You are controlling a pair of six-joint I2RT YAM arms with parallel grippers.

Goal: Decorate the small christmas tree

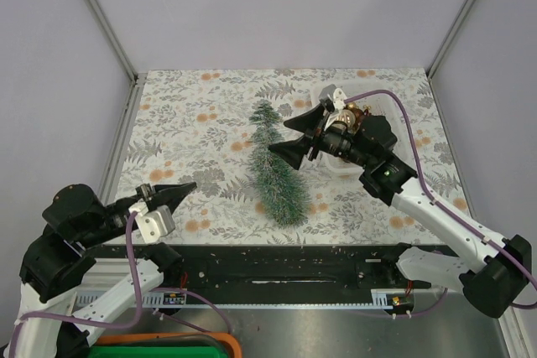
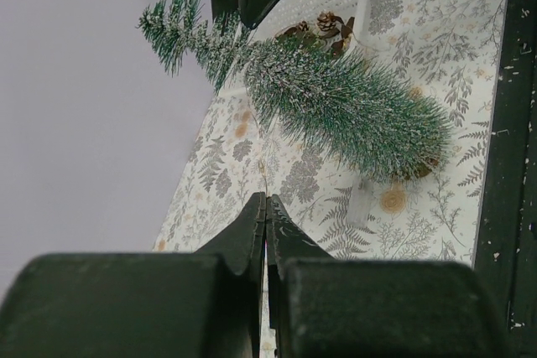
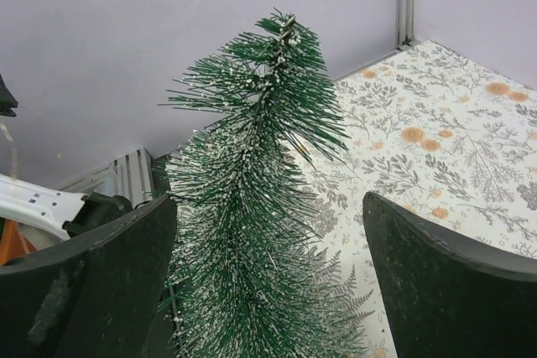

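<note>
small christmas tree [image 1: 275,165] looks upright and bare at tabletop [image 1: 193,123] centre, right end effector [image 1: 279,137] spread astride its upper half from 3 o'clock, left end effector [image 1: 189,186] pressed together, empty, at 8 o'clock; likely steadying step, next needs a gentle close on the bristles before fetching decorations from the basket [image 1: 320,90] at 2 o'clock.
</note>
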